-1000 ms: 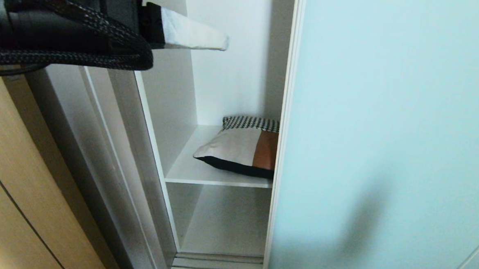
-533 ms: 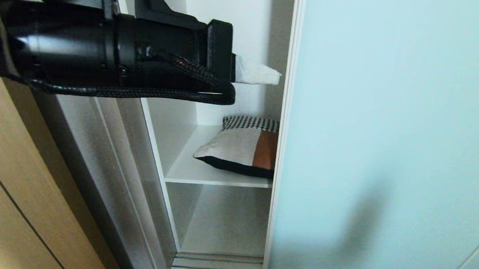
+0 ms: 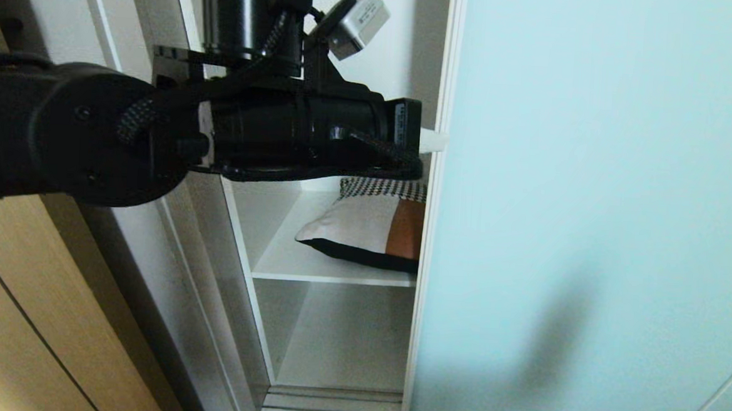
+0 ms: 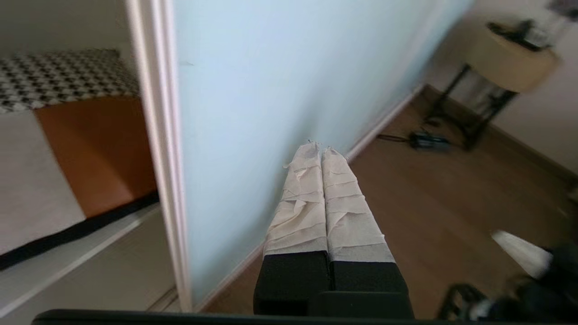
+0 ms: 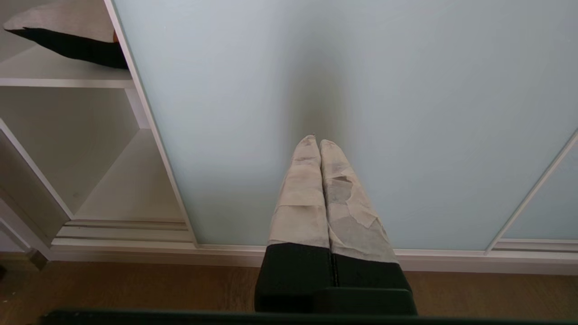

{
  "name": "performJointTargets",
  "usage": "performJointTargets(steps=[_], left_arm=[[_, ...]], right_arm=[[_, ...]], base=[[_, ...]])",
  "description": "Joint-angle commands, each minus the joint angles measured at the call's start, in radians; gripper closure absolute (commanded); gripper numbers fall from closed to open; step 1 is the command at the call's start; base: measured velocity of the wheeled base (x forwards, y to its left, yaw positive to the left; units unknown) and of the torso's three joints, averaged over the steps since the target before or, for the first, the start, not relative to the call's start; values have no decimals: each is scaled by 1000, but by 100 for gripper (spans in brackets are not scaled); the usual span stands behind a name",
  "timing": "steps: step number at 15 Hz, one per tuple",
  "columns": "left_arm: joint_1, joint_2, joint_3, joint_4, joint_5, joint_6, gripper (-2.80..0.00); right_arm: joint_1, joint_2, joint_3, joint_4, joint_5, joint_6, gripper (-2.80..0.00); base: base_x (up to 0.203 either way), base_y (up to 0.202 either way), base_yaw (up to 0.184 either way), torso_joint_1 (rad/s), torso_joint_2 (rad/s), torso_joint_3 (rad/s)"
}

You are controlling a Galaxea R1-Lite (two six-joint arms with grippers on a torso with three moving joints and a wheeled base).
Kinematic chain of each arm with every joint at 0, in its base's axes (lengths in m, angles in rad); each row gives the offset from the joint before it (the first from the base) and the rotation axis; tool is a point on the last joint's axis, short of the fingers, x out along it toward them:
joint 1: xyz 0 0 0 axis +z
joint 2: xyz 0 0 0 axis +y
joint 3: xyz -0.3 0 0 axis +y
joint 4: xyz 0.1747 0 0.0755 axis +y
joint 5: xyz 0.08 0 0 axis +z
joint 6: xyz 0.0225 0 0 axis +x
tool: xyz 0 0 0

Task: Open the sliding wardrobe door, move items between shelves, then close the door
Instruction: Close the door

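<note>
White wardrobe interior (image 3: 350,148) is filling the background, tan wooden door (image 3: 22,313) sitting at 8 o'clock in the head view. Left gripper (image 3: 435,141) is reaching across at 12 o'clock, taped fingers pressed together and holding nothing, tip right at the silver frame edge of the sliding wardrobe door (image 3: 591,211); contact is looking likely, can't confirm. Patchwork cushion (image 3: 371,221) is lying on the middle shelf (image 3: 288,264), at 6 o'clock just under the gripper, its right end hiding behind the door. Lower shelf (image 3: 340,348) is showing bare. Door is standing only partly open, taking up the whole 3 o'clock side. My read: opening is underway, the cushion transfer and closing are both pending. Right gripper (image 5: 314,143) is hanging low before the door glass, fingers shut, empty, apparently parked.
</note>
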Motion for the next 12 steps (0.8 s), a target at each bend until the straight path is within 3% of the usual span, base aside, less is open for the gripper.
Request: performJointTargets(steps=[1, 4, 7, 12], left_arm=[[-9, 71, -26, -7, 42, -2, 0], [-15, 128, -84, -54, 103, -58, 0], [-20, 166, -105, -58, 107, -64, 0], [-26, 255, -188, -62, 187, -76, 0]], right_arm=[[0, 1, 1, 0, -1, 0, 0], [0, 1, 0, 0, -1, 0, 0], [-1, 1, 0, 0, -1, 0, 0], [0, 1, 2, 0, -1, 0, 0]], base=[[0, 0, 0, 0, 0, 0], [0, 0, 0, 0, 0, 0], [0, 0, 0, 0, 0, 0], [0, 0, 0, 0, 0, 0]])
